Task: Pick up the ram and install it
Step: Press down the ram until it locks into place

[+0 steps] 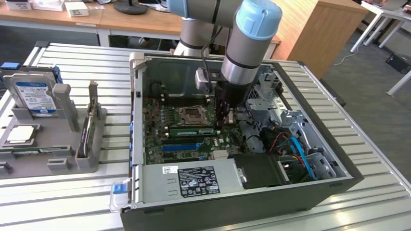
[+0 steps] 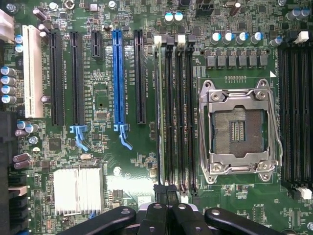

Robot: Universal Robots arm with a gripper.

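Observation:
The ram [image 2: 157, 122] is a thin green stick seen edge-on, standing in the outermost of the black memory slots beside the CPU socket [image 2: 238, 129]. In the exterior view the ram [image 1: 190, 130] lies along the motherboard just below the socket [image 1: 191, 115]. My gripper [image 1: 224, 122] reaches down into the open computer case. In the wrist view the gripper [image 2: 166, 192] is shut, with its dark fingertips [image 2: 160, 191] together over one end of the slot row, right by the ram's end. I cannot tell whether they touch it. Nothing is held between them.
The case wall [image 1: 136, 120] and drive cages [image 1: 292, 125] hem in the arm. A power supply [image 1: 192, 180] fills the case's near end. Outside, at the exterior view's left, a grey rack [image 1: 57, 159] holds a hard drive [image 1: 32, 96] and an upright card [image 1: 92, 120].

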